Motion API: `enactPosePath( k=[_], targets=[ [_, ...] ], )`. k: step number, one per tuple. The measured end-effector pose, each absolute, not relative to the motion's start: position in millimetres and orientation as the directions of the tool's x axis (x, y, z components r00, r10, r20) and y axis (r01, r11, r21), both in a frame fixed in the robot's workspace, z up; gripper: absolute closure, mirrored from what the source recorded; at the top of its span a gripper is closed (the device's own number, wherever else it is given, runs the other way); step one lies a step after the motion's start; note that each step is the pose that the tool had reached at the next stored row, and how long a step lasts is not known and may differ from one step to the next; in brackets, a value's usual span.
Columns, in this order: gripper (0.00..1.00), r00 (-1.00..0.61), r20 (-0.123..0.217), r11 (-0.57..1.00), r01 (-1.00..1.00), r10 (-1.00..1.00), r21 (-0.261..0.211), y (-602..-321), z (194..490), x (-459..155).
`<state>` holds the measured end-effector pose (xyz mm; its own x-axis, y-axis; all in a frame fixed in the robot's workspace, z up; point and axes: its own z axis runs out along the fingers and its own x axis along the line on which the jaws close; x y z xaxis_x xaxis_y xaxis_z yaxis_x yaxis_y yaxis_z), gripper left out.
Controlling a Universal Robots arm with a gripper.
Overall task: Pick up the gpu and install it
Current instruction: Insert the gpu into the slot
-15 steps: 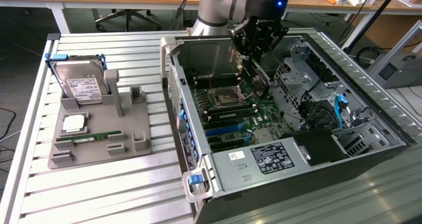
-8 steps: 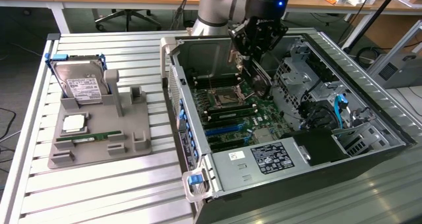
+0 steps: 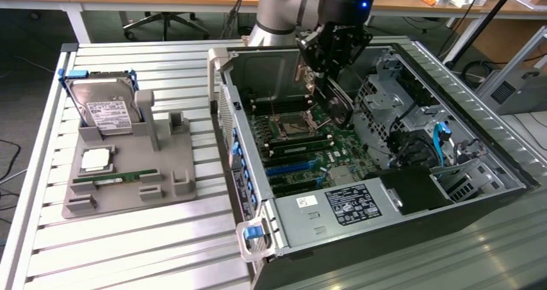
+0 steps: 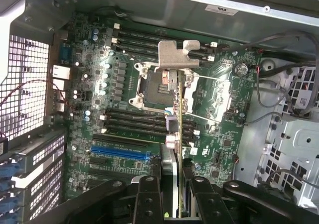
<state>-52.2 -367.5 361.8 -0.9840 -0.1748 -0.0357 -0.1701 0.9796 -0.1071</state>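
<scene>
- The slatted table [image 3: 128, 239] carries the opened computer case [image 3: 224, 111], lying on its side, with a grey holder [image 3: 128, 197] well apart on the exterior view's left.
- Inside the case, the main board [image 4: 124, 84] lies bare beneath my arm.
- My gripper [image 3: 327, 72] hangs over that board, jaws drawn partway in and clamped on the graphics card [image 4: 179, 114], seen edge-on in the wrist view with its metal bracket [image 4: 178, 52] at the far end.
- The card is in the air above the board, seated in no slot. I judge pickup done and installing in hand.
- Seating it calls for the card's edge squared over the blue slot [image 4: 119, 153].
</scene>
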Motion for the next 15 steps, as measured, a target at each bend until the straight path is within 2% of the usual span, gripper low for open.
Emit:
enactPosePath(
  k=[15],
  targets=[
    [0.73,-0.972,-0.035,0.967,-0.229,-0.234,-0.108,-367.5,361.6,-52.2]
  ],
)
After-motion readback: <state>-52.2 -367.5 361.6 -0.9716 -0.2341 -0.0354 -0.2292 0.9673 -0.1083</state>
